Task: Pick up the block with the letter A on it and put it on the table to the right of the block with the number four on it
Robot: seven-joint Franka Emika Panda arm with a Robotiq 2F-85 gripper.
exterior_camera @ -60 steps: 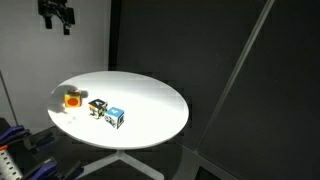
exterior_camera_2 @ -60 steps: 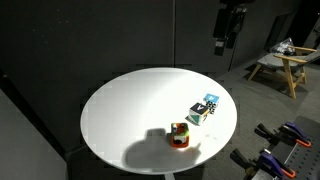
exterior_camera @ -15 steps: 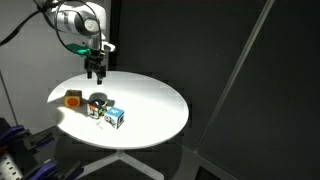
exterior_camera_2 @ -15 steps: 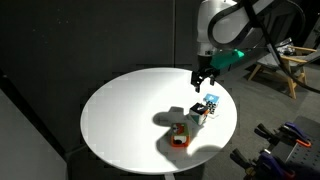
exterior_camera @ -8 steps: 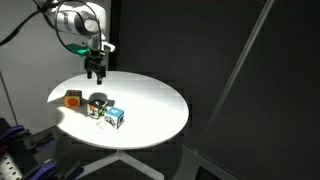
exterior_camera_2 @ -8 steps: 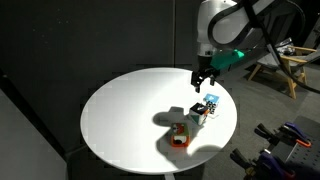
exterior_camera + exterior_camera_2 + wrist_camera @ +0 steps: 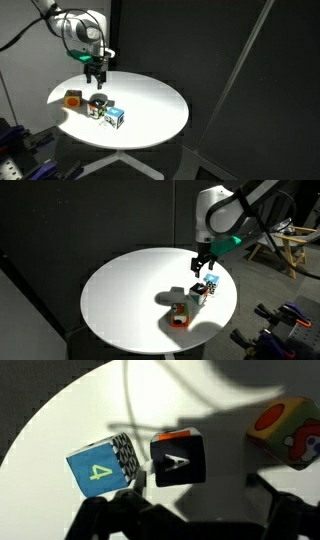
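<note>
The block with the letter A [image 7: 178, 460] is dark with a white A and lies on the table [image 7: 225, 405], a small gap from the light blue block with the number four [image 7: 100, 471]. Both exterior views show the A block [image 7: 97, 105] [image 7: 197, 294] next to the number-four block [image 7: 116, 118] [image 7: 210, 283]. My gripper [image 7: 95, 80] [image 7: 200, 269] hangs above the blocks, apart from them. In the wrist view its dark fingers [image 7: 200, 520] stand wide apart along the bottom edge, open and empty.
An orange-and-yellow cube [image 7: 73, 99] [image 7: 180, 316] [image 7: 290, 430] lies close to the A block on the side away from the number-four block. The round white table [image 7: 150, 105] [image 7: 125, 290] has dark curtains behind it. Wooden furniture [image 7: 285, 242] stands off to the side.
Over the last second the gripper has come down a little toward the blocks. Four seconds ago it was high above the table. The blocks have not moved.
</note>
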